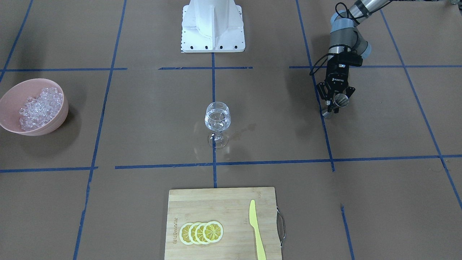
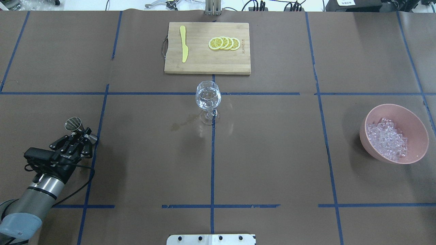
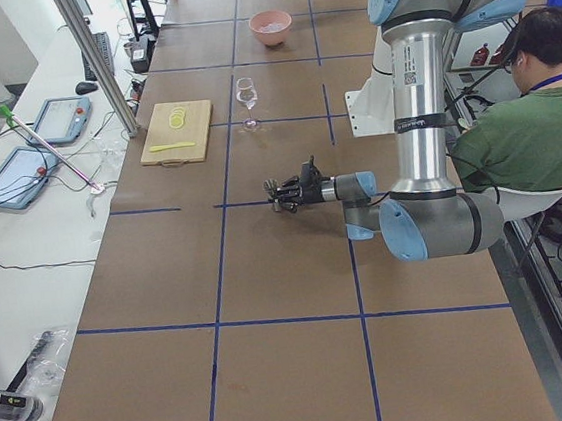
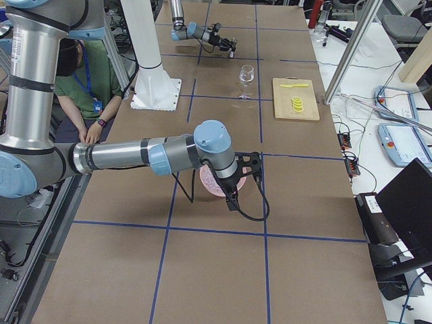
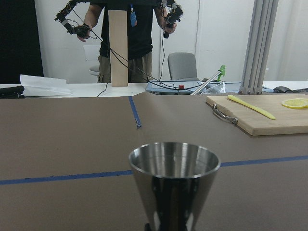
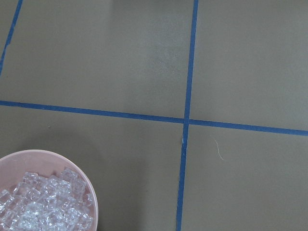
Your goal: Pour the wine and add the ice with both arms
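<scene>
left end effector [image 2: 83, 134] pinches jigger [image 2: 74, 124] far from glass [image 2: 208, 97]; right end effector [image 4: 233, 189]: open, empty.

- Table [image 2: 272, 153] covered in brown paper, crossed by blue tape lines [image 2: 212, 170];
- wine glass [image 2: 208, 102] upright at the centre, on a tape line; a wet stain [image 2: 182, 124] just beside its foot;
- pink bowl [image 2: 405, 117] toward the robot's right;
- wooden cutting board [image 2: 201, 58] at the far edge;
- white pedestal [image 1: 213, 36] at the robot's edge.

Right arm [image 4: 135, 156] is blocking part of the pink bowl [image 4: 214, 183]; the right gripper's jaws are open. Jigger [image 5: 174, 183] is running off the left wrist view's bottom edge. Wine in the wine glass [image 1: 217, 117] is showing too faintly to gauge.
</scene>
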Controlling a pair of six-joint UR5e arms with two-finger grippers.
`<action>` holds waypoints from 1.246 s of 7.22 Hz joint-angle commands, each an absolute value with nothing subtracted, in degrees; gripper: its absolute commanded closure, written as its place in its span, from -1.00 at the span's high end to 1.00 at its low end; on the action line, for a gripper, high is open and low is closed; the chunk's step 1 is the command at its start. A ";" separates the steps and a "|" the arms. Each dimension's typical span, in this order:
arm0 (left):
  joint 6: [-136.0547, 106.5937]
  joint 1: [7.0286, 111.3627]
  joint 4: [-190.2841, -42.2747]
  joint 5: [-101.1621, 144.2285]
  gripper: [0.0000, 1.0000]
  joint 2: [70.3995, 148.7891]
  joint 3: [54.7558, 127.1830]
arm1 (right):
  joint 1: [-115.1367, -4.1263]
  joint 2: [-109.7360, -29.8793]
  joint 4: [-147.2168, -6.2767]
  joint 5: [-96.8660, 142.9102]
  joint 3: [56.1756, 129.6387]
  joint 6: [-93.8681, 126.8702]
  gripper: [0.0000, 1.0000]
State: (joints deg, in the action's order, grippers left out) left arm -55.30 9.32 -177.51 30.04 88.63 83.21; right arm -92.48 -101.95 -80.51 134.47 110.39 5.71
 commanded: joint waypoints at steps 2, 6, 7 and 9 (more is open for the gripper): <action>-55.11 9.14 -177.45 28.92 -0.97 88.42 83.23 | -92.72 -102.04 -80.51 134.47 110.48 5.63 1.00; -55.20 9.05 -177.36 28.74 -0.69 88.51 83.14 | -92.90 -102.04 -80.51 134.47 110.39 5.63 1.00; -55.20 8.97 -177.36 28.74 -0.65 88.77 82.36 | -92.90 -102.04 -80.51 134.47 110.39 5.63 1.00; -55.20 8.61 -177.36 28.74 -0.55 88.86 82.00 | -92.90 -102.04 -80.51 134.47 110.39 5.63 1.00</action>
